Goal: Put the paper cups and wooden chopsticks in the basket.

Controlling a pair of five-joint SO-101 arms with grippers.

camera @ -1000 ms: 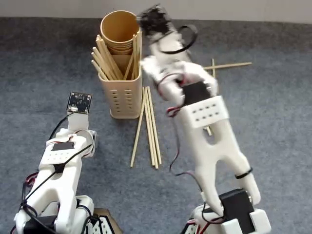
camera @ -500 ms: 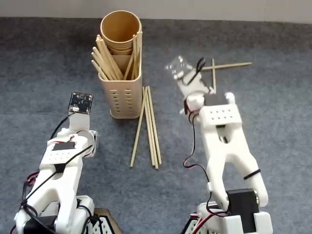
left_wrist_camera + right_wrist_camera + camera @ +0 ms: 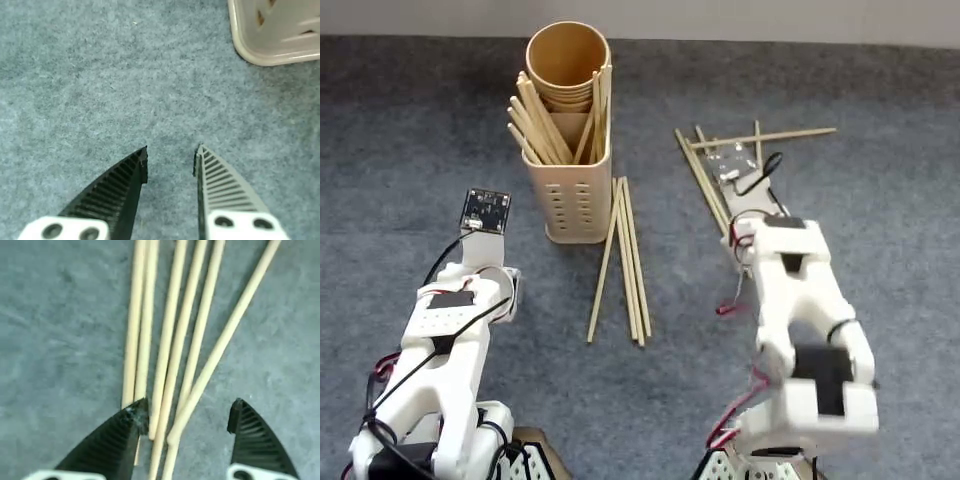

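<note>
1. A tall beige perforated basket [image 3: 575,200] stood upright at the far middle of the grey bench [image 3: 420,120]. It already held a stack of brown paper cups [image 3: 566,60] and several pale wooden chopsticks [image 3: 535,125].
2. Other chopsticks lay flat on the bench: one loose bunch [image 3: 628,260] just right of the basket, and a second bunch [image 3: 703,180] farther right.
3. The jaws of the right arm [image 3: 790,280] were released and grasped nothing. They hung low over the second bunch [image 3: 175,340], with several stick ends between them.
4. The jaws of the left arm [image 3: 450,320] were also released and held nothing, over bare bench to the near left of the basket [image 3: 270,45].
5. The step in hand looked like picking up the second bunch. The next move would probably call for lowering to the bench, clenching on the thin sticks, then carrying them left to the basket's mouth.
</note>
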